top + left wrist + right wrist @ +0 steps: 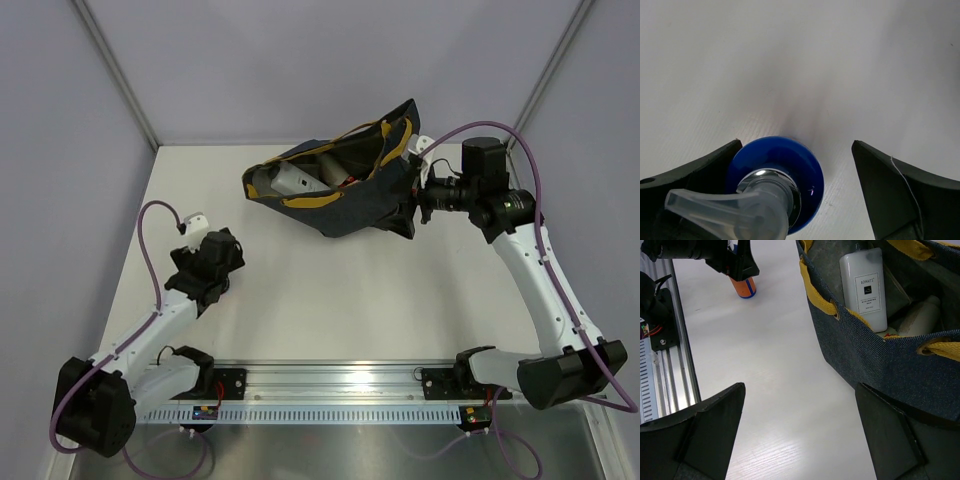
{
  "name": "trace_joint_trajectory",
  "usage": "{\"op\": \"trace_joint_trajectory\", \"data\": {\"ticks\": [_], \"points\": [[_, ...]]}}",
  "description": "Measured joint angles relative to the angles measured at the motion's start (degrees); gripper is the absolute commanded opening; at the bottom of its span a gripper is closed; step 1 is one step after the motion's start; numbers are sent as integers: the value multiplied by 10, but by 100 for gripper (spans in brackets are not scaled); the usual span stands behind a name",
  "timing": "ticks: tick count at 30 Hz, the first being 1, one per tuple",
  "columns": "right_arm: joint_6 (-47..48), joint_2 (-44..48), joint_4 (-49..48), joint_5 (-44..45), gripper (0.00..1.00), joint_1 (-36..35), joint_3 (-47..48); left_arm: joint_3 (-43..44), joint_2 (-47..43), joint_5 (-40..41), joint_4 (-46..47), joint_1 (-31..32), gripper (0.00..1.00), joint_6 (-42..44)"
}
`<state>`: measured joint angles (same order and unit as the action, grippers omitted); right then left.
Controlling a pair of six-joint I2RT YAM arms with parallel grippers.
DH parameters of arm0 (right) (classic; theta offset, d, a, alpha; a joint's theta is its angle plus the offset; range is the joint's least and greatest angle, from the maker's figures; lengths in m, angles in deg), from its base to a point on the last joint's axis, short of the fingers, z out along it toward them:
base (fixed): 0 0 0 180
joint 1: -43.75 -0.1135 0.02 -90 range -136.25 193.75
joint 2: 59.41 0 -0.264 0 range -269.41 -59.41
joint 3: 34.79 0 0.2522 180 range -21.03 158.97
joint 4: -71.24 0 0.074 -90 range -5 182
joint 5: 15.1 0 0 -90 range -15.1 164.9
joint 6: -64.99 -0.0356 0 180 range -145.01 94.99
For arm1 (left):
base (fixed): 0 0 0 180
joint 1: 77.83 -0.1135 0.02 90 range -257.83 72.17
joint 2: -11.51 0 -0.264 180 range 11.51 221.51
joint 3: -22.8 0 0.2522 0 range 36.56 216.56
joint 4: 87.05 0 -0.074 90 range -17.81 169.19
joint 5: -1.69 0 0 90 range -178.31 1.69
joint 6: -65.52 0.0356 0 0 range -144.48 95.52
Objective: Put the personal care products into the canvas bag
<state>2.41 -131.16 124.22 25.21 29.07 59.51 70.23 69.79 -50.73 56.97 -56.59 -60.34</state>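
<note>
The orange bottle with a blue cap (742, 287) stands on the table. Its blue cap and clear pump (775, 180) sit between the jaws of my left gripper (796, 145), which is open; the left finger touches the cap and the right finger stands apart. In the top view the left gripper (205, 262) hides the bottle. The canvas bag (340, 190) lies open at the far middle. Inside it show a cream labelled bottle (865, 287), a beige bottle (920, 317) and a pale bottle (295, 178). My right gripper (800, 385) is open and empty beside the bag's outer wall (900, 360).
The metal rail (330, 385) with the arm bases runs along the near edge. Grey walls close the back and sides. Purple cables loop off both arms. The white table (330, 290) lies between the bag and the rail.
</note>
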Motion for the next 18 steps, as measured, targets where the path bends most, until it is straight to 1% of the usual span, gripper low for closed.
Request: {"op": "trace_joint_trajectory", "data": {"ticks": [3, 5, 6, 8, 9, 10, 11, 13, 14, 18], "points": [[-6, 0, -6, -6, 99, 4, -5, -28, -31, -9, 38, -3, 92, 37], [-9, 0, -9, -9, 99, 6, -5, -43, -42, -16, 62, -11, 83, 53], [-9, 0, -9, -9, 100, 7, -6, -46, -42, -19, 70, -17, 81, 59], [-13, 0, -10, -10, 100, 9, -6, -52, -38, -27, 86, -29, 72, 71], [-14, 0, -11, -10, 100, 10, -6, -52, -37, -30, 90, -32, 65, 75], [-16, 0, -12, -11, 100, 12, -7, -52, -33, -32, 98, -36, 47, 82], [-17, 0, -13, -11, 100, 13, -7, -52, -30, -35, 103, -39, 34, 83], [-19, 0, -16, -13, 99, 16, -8, -52, -25, -44, 115, -41, 20, 91], [-20, 0, -17, -15, 99, 17, -8, -52, -23, -49, 119, -42, 11, 94], [-22, 1, -18, -23, 100, 21, -11, -51, -27, -82, 122, -44, 1, 109]]}}
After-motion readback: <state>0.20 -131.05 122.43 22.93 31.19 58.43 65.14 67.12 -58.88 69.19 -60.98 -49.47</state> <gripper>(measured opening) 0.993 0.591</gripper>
